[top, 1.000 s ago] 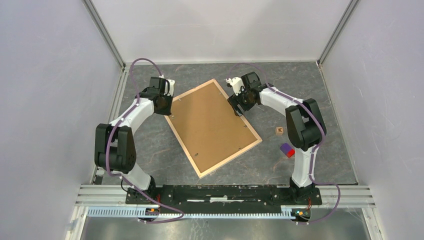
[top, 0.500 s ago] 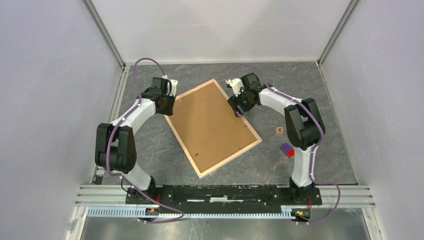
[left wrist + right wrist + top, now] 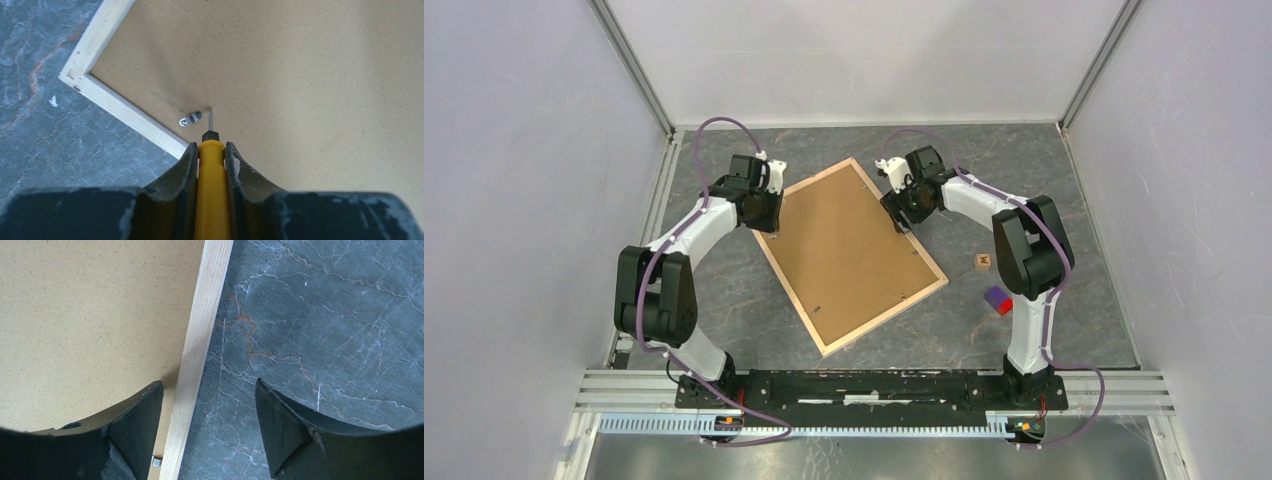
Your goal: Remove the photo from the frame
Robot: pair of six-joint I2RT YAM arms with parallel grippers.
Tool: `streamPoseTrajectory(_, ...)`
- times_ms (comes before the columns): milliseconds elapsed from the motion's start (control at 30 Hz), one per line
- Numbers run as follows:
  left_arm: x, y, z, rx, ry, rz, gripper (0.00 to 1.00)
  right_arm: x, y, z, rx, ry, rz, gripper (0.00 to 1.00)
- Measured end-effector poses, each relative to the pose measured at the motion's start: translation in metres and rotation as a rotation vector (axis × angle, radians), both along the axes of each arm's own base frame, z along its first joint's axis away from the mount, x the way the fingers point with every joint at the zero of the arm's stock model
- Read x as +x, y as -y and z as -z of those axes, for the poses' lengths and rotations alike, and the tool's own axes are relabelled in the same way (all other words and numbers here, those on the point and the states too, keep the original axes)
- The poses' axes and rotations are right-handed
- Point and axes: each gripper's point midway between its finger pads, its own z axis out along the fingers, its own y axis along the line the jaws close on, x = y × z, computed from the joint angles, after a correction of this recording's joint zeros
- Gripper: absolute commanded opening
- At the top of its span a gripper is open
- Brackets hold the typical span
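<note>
Wood-edged frame looks stiff, light; grip its rim. Left gripper clamps yellow screwdriver; right gripper gapes astride far-right edge

Left arm stretched forward from its base, elbow folded close by the shoulder, forearm angled inward, wrist tipped down. Left gripper aimed downward, fingers clamped tight on a yellow screwdriver. Handle seated lengthwise between the fingers, thin blade poking out just ahead of the fingertips.

Right arm posed much the same on the other side: elbow raised, forearm reaching forward and inward, wrist bent down. Right gripper angled downward, jaws spread wide, both dark fingers parted by a broad gap.

Both grippers well forward of the bases, turned toward each other, well apart.
</note>
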Motion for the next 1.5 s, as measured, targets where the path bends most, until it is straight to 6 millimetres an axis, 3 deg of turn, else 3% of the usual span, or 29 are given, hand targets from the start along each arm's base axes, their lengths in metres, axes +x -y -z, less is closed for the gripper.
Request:
streamPoseTrajectory(167,-0.005,0.001,-0.005,-0.021,-0.032,0.007,0.02,0.000,-0.001,0.004,0.000,-0.006,0.001,0.67)
streamPoseTrajectory(333,0.011,-0.006,-0.033,-0.058,0.008,-0.016,0.02,-0.001,-0.004,0.005,0.003,-0.013,0.002,0.57)
streamPoseTrajectory(467,0.023,-0.013,-0.052,-0.077,0.054,-0.035,0.02,0.003,-0.013,0.006,0.016,-0.018,0.003,0.36)
streamPoseTrajectory(633,0.019,-0.020,-0.053,-0.088,0.035,-0.062,0.02,0.012,-0.020,0.005,0.008,-0.006,-0.010,0.01)
streamPoseTrajectory(933,0.013,-0.039,-0.056,-0.134,0.007,-0.128,0.02,0.054,-0.005,0.001,-0.042,0.095,-0.103,0.00)
streamPoseTrajectory(1133,0.009,-0.039,-0.060,-0.167,-0.001,-0.135,0.02,0.060,-0.005,0.000,-0.053,0.136,-0.274,0.00)
streamPoseTrajectory(1233,0.007,-0.037,-0.063,-0.177,0.000,-0.128,0.02,0.054,-0.020,0.000,-0.051,0.152,-0.366,0.00)
streamPoseTrajectory(1500,-0.006,-0.033,-0.078,-0.188,0.018,-0.088,0.02,0.018,-0.082,0.001,-0.042,0.181,-0.636,0.00)
